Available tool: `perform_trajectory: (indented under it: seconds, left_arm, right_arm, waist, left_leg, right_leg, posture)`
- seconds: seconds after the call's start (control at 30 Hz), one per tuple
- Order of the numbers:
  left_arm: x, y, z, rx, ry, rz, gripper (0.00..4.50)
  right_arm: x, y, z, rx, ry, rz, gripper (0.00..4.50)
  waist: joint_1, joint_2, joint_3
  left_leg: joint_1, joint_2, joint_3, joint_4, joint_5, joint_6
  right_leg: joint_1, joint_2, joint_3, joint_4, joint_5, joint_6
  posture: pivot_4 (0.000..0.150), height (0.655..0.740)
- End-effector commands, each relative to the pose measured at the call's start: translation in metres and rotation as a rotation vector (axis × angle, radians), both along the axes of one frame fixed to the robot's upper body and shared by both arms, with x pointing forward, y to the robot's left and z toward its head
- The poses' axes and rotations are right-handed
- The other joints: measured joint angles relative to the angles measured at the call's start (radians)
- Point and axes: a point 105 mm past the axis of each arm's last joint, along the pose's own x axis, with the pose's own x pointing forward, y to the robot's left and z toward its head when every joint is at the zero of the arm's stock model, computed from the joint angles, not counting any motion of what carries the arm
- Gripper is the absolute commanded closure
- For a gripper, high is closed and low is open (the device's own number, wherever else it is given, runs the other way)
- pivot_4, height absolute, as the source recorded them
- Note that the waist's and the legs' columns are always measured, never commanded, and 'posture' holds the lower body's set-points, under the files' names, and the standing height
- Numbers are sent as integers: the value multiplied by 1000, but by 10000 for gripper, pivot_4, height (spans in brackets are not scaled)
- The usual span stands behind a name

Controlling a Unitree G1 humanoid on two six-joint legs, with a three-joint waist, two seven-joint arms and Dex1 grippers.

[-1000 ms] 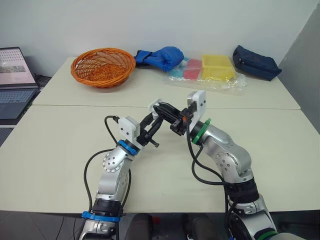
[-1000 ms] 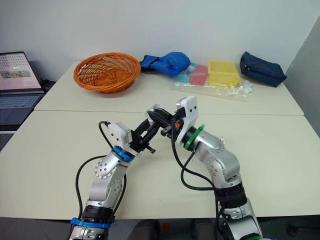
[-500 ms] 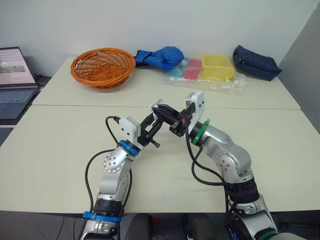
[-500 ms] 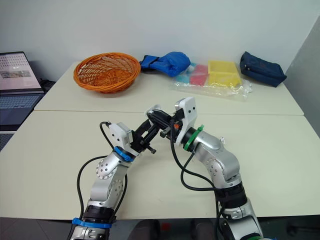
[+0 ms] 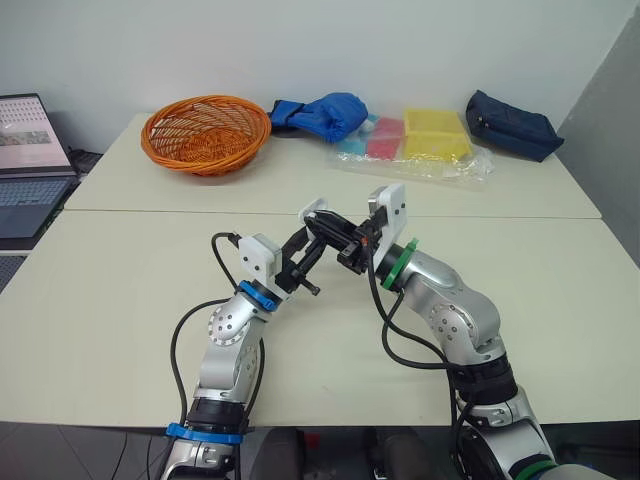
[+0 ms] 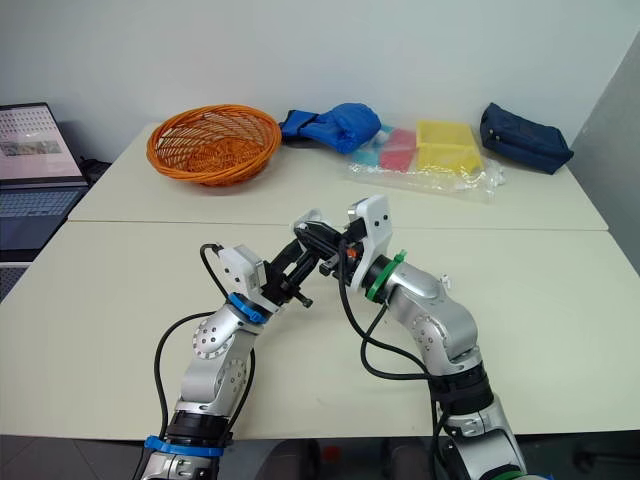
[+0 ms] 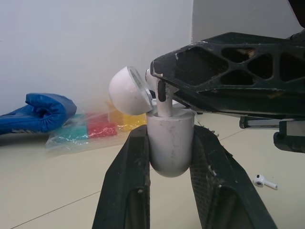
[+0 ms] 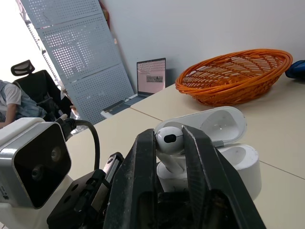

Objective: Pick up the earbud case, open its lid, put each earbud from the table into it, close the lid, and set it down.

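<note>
left jaws grip earbud case [image 7: 170,143] upright; right jaws hold earbud [image 8: 169,138] stem-down in it.

I seem to be in an office-like lab room: a plain white wall [image 5: 420,40], pale counters [image 5: 120,290] pushed together before me, an open laptop [image 5: 30,150] at my left. Off to one side stand grey perforated panels [image 8: 76,52] and a black office chair [image 8: 25,69], with a person [image 8: 9,98] seated nearby.

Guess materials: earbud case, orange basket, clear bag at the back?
Earbud case: likely hard plastic, white, smooth, with a faintly scuffed satin surface.
Basket: woven wicker or rattan-like strands, orange, open weave visible.
Bag: thin clear plastic film, crinkled and glinting.
</note>
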Motion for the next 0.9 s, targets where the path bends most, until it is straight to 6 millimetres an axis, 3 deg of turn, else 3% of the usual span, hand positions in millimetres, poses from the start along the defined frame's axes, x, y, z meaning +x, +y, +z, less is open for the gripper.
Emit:
perform_trajectory:
  seconds: [0.03, 0.07, 0.57, 0.9]
  left_arm:
    - [-5, -3, 18, -18, -76, -10, 37526]
    - [-5, -3, 18, -18, -76, -10, 37526]
    - [-4, -5, 20, -21, -76, -14, 37526]
    - [-4, -5, 21, -21, -76, -13, 37526]
  right_arm:
    - [-1, 1, 8, -1, -35, 1, 26908]
    - [-1, 1, 8, -2, -39, -1, 23714]
    - [1, -3, 15, 11, -75, -12, 23714]
    - [-13, -2, 33, 54, -120, 56, 23714]
  waist:
    - [0, 0, 0]
    - [0, 0, 0]
    - [0, 0, 0]
    - [-1, 0, 0]
  left_leg:
    - [0, 0, 0, 0, 0, 0]
    - [0, 0, 0, 0, 0, 0]
    - [-1, 0, 0, 0, 0, 0]
    - [-1, 0, 0, -1, 0, 0]
  right_leg:
    - [0, 0, 0, 0, 0, 0]
    - [0, 0, 0, 0, 0, 0]
    - [0, 0, 0, -1, 0, 0]
    - [0, 0, 0, -1, 0, 0]
  posture:
    - [1500, 7400]
    - [1500, 7400]
    - [1500, 7400]
    - [1500, 7400]
